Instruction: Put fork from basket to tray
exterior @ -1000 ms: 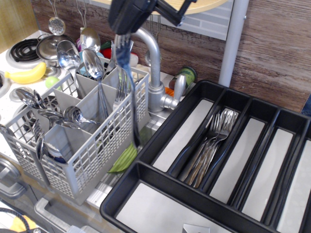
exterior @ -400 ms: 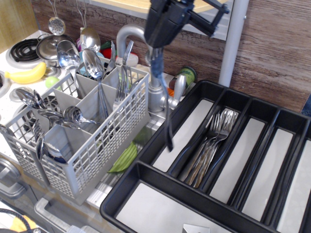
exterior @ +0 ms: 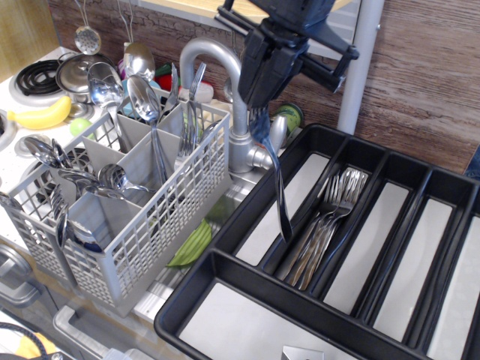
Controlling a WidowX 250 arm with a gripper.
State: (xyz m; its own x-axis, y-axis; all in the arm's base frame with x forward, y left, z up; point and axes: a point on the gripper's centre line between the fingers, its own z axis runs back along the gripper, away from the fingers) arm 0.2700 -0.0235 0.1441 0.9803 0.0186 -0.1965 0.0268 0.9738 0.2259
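The hand, clamped on the fork by its tines, has carried it right from the basket (frame's left) to hang over the tray, frame centre; lowering and release remain.

I see the basket left of the tray, the tap behind them, forks in the tray.

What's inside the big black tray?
The tray holds a heap of forks in one long compartment. The other compartments show bare grey floors. The hanging fork hides a strip of the leftmost one.
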